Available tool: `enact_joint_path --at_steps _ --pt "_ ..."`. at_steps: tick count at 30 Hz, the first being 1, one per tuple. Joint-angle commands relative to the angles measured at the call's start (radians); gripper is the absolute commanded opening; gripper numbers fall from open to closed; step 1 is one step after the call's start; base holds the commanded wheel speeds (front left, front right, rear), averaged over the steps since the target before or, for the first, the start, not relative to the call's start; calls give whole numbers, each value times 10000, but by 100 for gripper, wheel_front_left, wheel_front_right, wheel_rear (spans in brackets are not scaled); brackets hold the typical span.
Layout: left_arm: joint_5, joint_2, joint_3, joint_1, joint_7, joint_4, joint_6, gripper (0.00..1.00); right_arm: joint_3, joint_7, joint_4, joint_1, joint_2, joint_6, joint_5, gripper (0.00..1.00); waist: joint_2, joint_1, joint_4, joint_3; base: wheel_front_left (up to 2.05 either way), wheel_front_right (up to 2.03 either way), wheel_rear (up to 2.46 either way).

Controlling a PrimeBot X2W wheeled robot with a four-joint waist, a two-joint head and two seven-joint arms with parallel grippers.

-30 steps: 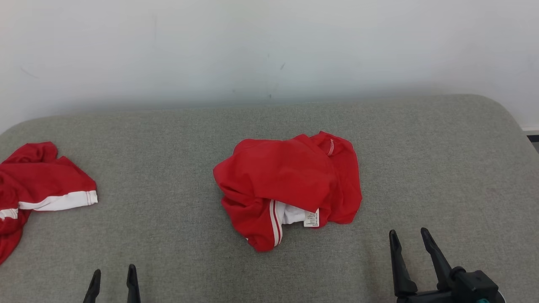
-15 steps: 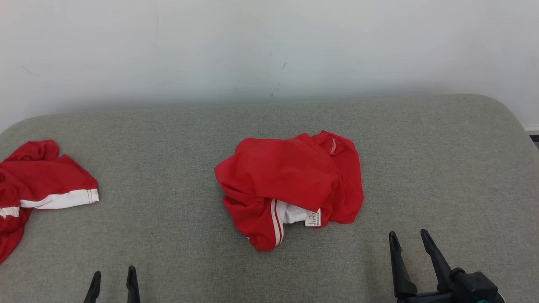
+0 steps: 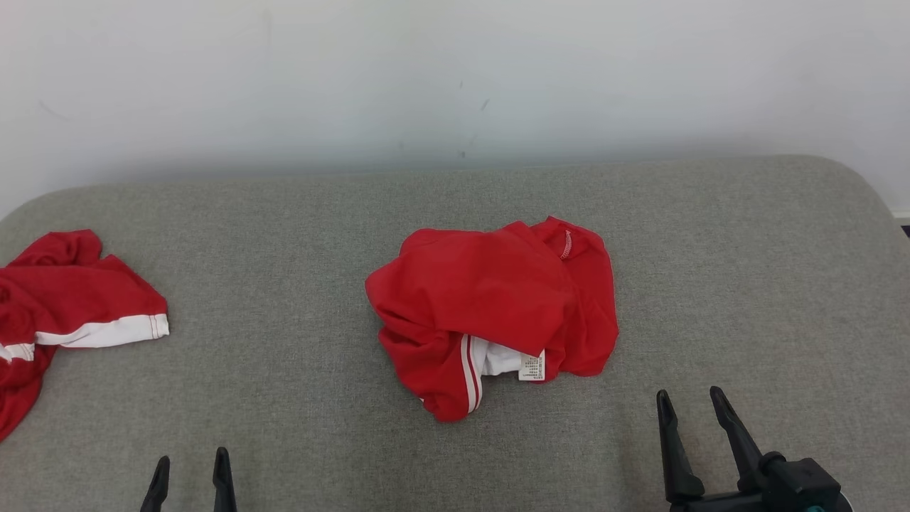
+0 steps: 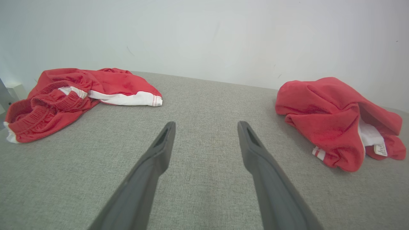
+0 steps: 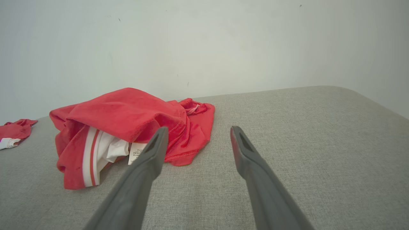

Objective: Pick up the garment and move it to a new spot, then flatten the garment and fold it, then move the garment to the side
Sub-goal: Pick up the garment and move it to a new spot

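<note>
The crumpled red garment (image 3: 490,306) is seen near the middle of the grey upholstered surface (image 3: 746,284), well apart from every edge. Both grippers are held over the near edge with nothing in them. The left gripper (image 3: 193,455) is placed toward the near left corner and the right gripper (image 3: 689,391) toward the near right, closer to the garment. On each, the two fingers are spread wide. No step of the task is judged to be done yet.

The cloth is bunched in several layers, so only the top layer may be caught by a shallow pinch and the rest left trailing or dropped. If the fingers are driven too deep, the upholstery may be snagged. If the white lining and label (image 3: 531,366) on the near side are seized, the garment may be turned inside out. A second red garment (image 3: 71,306) is laid at the left edge. It may be overlapped if the new spot is chosen too far left.
</note>
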Motion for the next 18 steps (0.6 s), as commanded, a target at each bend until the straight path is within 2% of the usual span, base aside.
enact_joint_path --at_steps 1,18 --pt "-54 -19 19 -77 -27 28 7 100 4 -11 3 -54 -4 -22 24 100 0 0 7 10 0 0 0" --pt "-93 -18 53 -117 -27 56 7 100 -4 -11 11 -91 -2 -22 -1 100 0 0 8 81 0 0 0"
